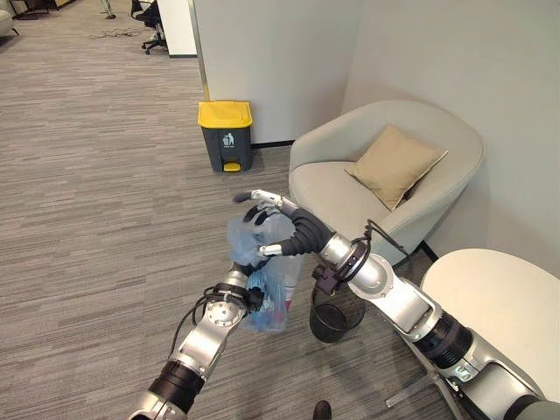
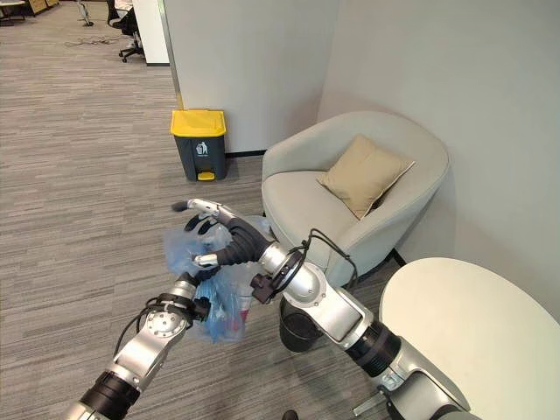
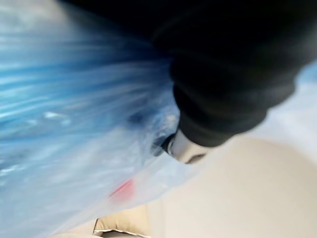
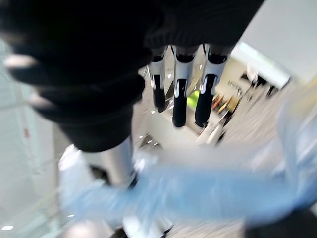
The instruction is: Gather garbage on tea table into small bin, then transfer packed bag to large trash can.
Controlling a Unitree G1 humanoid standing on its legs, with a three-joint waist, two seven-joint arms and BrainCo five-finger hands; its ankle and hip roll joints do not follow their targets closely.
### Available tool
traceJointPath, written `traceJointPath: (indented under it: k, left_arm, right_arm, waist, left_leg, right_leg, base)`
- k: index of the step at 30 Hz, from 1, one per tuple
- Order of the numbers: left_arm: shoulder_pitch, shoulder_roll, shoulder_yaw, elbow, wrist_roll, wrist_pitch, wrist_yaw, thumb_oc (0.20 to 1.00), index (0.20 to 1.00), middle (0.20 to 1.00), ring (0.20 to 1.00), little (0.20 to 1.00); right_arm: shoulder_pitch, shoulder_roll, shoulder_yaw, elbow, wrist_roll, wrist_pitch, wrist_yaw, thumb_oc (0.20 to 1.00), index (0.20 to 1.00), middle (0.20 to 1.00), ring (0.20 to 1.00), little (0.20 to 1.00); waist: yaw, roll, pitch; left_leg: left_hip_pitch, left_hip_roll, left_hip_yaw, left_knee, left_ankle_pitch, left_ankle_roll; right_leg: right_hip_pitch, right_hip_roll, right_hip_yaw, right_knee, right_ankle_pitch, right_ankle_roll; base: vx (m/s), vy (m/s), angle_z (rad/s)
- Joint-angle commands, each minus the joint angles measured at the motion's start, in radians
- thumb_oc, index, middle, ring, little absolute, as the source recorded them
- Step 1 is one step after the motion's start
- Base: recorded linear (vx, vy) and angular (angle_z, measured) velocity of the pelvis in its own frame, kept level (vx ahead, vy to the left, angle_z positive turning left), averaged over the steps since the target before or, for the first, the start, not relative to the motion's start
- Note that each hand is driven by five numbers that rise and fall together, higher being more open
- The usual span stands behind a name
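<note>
A blue bag [image 1: 262,280] with rubbish inside is held up in the air between the two hands, above the carpet [image 1: 96,201] and just beside the small black bin [image 1: 331,319] that stands on the floor. The top of the bag is bunched against the right hand [image 1: 278,223]; in the right wrist view the fingers [image 4: 179,96] are seen straight and spread apart, with the blue film draped below them. The left hand [image 1: 249,296] is pressed into the side of the bag lower down, and whether its fingers are curled or straight cannot be told, since they are hidden by the plastic. The large can [image 1: 227,134], grey with a yellow lid, is seen well apart by the wall. An armchair [image 1: 385,179] with a tan cushion [image 1: 395,164] and the round table [image 1: 503,306] are found to the right.
</note>
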Motion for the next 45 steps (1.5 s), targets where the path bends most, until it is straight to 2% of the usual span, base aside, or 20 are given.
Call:
traceJointPath:
  k: [1, 5, 7, 8, 9, 12, 14, 17, 19, 25, 30, 31, 34, 37, 39, 40, 45]
  left_arm:
    - [-0.058, 0.011, 0.037, -0.031, -0.028, -0.087, 0.002, 0.2, 0.2, 0.2, 0.2, 0.2]
    - [0.035, 0.036, 0.105, -0.013, -0.022, -0.077, -0.023, 0.2, 0.2, 0.2, 0.2, 0.2]
    - [0.121, 0.062, 0.179, 0.027, -0.012, -0.067, -0.06, 0.2, 0.2, 0.2, 0.2, 0.2]
    - [0.122, 0.063, 0.178, 0.026, -0.013, -0.067, -0.06, 0.2, 0.2, 0.2, 0.2, 0.2]
    - [0.169, 0.072, 0.218, 0.048, -0.015, -0.064, -0.086, 0.2, 0.2, 0.2, 0.2, 0.2]
    - [0.195, 0.078, 0.238, 0.058, -0.021, -0.063, -0.099, 0.2, 0.2, 0.2, 0.2, 0.2]
    - [0.259, 0.091, 0.311, 0.125, -0.028, -0.054, -0.137, 0.2, 0.2, 0.2, 0.2, 0.2]
    - [0.284, 0.097, 0.339, 0.161, -0.029, -0.051, -0.156, 0.2, 0.2, 0.2, 0.2, 0.2]
    - [0.32, 0.096, 0.37, 0.199, -0.031, -0.04, -0.177, 0.2, 0.2, 0.2, 0.2, 0.2]
    - [0.366, 0.06, 0.427, 0.281, -0.068, -0.026, -0.193, 0.2, 0.2, 0.2, 0.2, 0.2]
    - [0.373, 0.06, 0.429, 0.291, -0.074, -0.025, -0.194, 0.2, 0.2, 0.2, 0.2, 0.2]
    - [0.358, 0.064, 0.422, 0.294, -0.072, -0.026, -0.19, 0.2, 0.2, 0.2, 0.2, 0.2]
    - [0.318, 0.067, 0.408, 0.298, -0.079, -0.029, -0.182, 0.2, 0.2, 0.2, 0.2, 0.2]
    - [0.288, 0.066, 0.389, 0.295, -0.08, -0.032, -0.176, 0.2, 0.2, 0.2, 0.2, 0.2]
    - [0.277, 0.069, 0.374, 0.292, -0.074, -0.031, -0.181, 0.2, 0.2, 0.2, 0.2, 0.2]
    - [0.277, 0.07, 0.369, 0.296, -0.069, -0.031, -0.183, 0.2, 0.2, 0.2, 0.2, 0.2]
    - [0.281, 0.072, 0.365, 0.298, -0.063, -0.03, -0.182, 0.2, 0.2, 0.2, 0.2, 0.2]
  right_arm:
    - [-0.013, 0.021, -0.062, -0.061, -0.085, -0.058, -0.05, 1.0, 1.0, 1.0, 1.0, 1.0]
    - [0.106, -0.036, -0.149, -0.071, -0.139, -0.055, -0.064, 1.0, 1.0, 1.0, 1.0, 1.0]
    - [0.268, -0.076, -0.255, -0.022, -0.106, -0.044, -0.055, 1.0, 1.0, 1.0, 1.0, 1.0]
    - [0.272, -0.076, -0.257, -0.025, -0.105, -0.044, -0.054, 1.0, 1.0, 1.0, 1.0, 1.0]
    - [0.351, -0.086, -0.32, 0.015, -0.082, -0.035, -0.048, 1.0, 1.0, 1.0, 1.0, 1.0]
    - [0.392, -0.089, -0.354, 0.035, -0.066, -0.03, -0.044, 1.0, 1.0, 1.0, 1.0, 1.0]
    - [0.512, -0.082, -0.465, 0.154, -0.014, -0.012, -0.032, 1.0, 1.0, 1.0, 1.0, 1.0]
    - [0.549, -0.072, -0.5, 0.224, 0.004, -0.001, -0.026, 1.0, 1.0, 1.0, 1.0, 1.0]
    - [0.593, -0.049, -0.535, 0.341, 0.024, 0.017, -0.022, 1.0, 1.0, 1.0, 1.0, 1.0]
    - [0.618, -0.01, -0.564, 0.53, 0.042, 0.03, -0.026, 1.0, 1.0, 1.0, 1.0, 1.0]
    - [0.619, -0.003, -0.564, 0.572, 0.052, 0.032, -0.028, 1.0, 1.0, 1.0, 1.0, 1.0]
    - [0.61, 0.0, -0.564, 0.593, 0.057, 0.026, -0.037, 1.0, 1.0, 1.0, 1.0, 1.0]
    - [0.592, 0.005, -0.568, 0.61, 0.068, 0.021, -0.06, 1.0, 1.0, 1.0, 1.0, 1.0]
    - [0.592, 0.011, -0.573, 0.625, 0.072, 0.026, -0.078, 1.0, 1.0, 1.0, 1.0, 1.0]
    - [0.603, 0.019, -0.573, 0.63, 0.069, 0.031, -0.088, 1.0, 1.0, 1.0, 1.0, 1.0]
    - [0.605, 0.022, -0.571, 0.634, 0.069, 0.033, -0.09, 1.0, 1.0, 1.0, 1.0, 1.0]
    - [0.587, 0.033, -0.552, 0.637, 0.059, 0.039, -0.091, 1.0, 1.0, 1.0, 1.0, 1.0]
  waist:
    - [0.001, 0.001, -0.017]
    - [-0.004, 0.007, -0.015]
    - [-0.011, 0.015, -0.008]
    - [-0.01, 0.014, -0.012]
    - [-0.016, 0.016, -0.01]
    - [-0.016, 0.017, -0.011]
    - [-0.023, 0.024, -0.005]
    - [-0.024, 0.026, -0.004]
    - [-0.024, 0.03, 0.002]
    - [-0.017, 0.03, 0.012]
    - [-0.011, 0.026, 0.032]
    - [-0.003, 0.018, 0.065]
    - [0.006, 0.01, 0.099]
    - [0.003, 0.01, 0.112]
    - [-0.009, 0.009, 0.114]
    - [-0.011, 0.012, 0.109]
    - [-0.003, 0.009, 0.113]
  left_leg:
    - [-0.018, -0.009, -0.069, -0.009, -0.081, -0.006]
    - [-0.018, -0.009, -0.072, -0.009, -0.08, -0.005]
    - [-0.015, -0.008, -0.07, -0.009, -0.082, -0.006]
    - [-0.02, -0.009, -0.07, -0.009, -0.078, -0.006]
    - [-0.022, -0.01, -0.07, -0.009, -0.077, -0.006]
    - [-0.022, -0.01, -0.07, -0.009, -0.077, -0.006]
    - [-0.025, -0.011, -0.069, -0.009, -0.075, -0.007]
    - [-0.027, -0.01, -0.071, -0.009, -0.074, -0.008]
    - [-0.03, -0.01, -0.074, -0.009, -0.072, -0.009]
    - [-0.027, -0.008, -0.086, -0.004, -0.074, -0.01]
    - [-0.042, -0.008, -0.098, 0.028, -0.08, -0.01]
    - [-0.099, -0.008, -0.108, 0.1, -0.09, -0.016]
    - [-0.188, -0.012, -0.106, 0.185, -0.092, -0.034]
    - [-0.243, 0.012, -0.045, 0.229, -0.093, -0.038]
    - [-0.246, 0.052, 0.061, 0.265, -0.117, -0.024]
    - [-0.232, 0.059, 0.063, 0.269, -0.145, -0.029]
    - [-0.223, 0.046, 0.059, 0.262, -0.17, -0.008]
  right_leg:
    - [0.072, -0.01, 0.057, 0.02, -0.19, 0.094]
    - [0.074, -0.009, 0.053, 0.018, -0.19, 0.097]
    - [0.076, -0.009, 0.049, 0.022, -0.194, 0.099]
    - [0.071, -0.01, 0.049, 0.021, -0.191, 0.098]
    - [0.07, -0.01, 0.048, 0.023, -0.191, 0.099]
    - [0.07, -0.01, 0.047, 0.023, -0.191, 0.099]
    - [0.067, -0.011, 0.043, 0.027, -0.194, 0.098]
    - [0.065, -0.01, 0.041, 0.03, -0.198, 0.097]
    - [0.061, -0.01, 0.04, 0.035, -0.201, 0.095]
    - [0.067, -0.007, 0.035, 0.04, -0.216, 0.088]
    - [0.067, -0.006, 0.037, 0.045, -0.222, 0.082]
    - [0.052, -0.01, 0.029, 0.052, -0.226, 0.076]
    - [0.026, -0.024, -0.002, 0.062, -0.227, 0.07]
    - [0.001, -0.045, -0.067, 0.075, -0.227, 0.067]
    - [0.0, -0.064, -0.128, 0.086, -0.231, 0.067]
    - [0.013, -0.062, -0.127, 0.088, -0.249, 0.074]
    - [0.023, -0.08, -0.128, 0.11, -0.252, 0.091]
  base:
    - [0.0, 0.0, 0.0]
    - [0.0, 0.0, 0.0]
    - [0.0, 0.0, 0.0]
    - [0.0, 0.0, 0.0]
    - [0.0, 0.0, 0.0]
    - [0.0, 0.0, 0.0]
    - [0.0, -0.007, -0.02]
    - [0.0, -0.005, -0.01]
    - [-0.01, -0.022, -0.04]
    - [0.0, -0.028, 0.02]
    - [-0.04, -0.036, 0.08]
    - [-0.16, -0.054, 0.1]
    - [-0.15, -0.04, 0.54]
    - [-0.1, 0.014, 0.53]
    - [0.04, 0.076, 0.82]
    - [0.12, 0.069, 1.0]
    - [0.1, 0.133, 0.26]
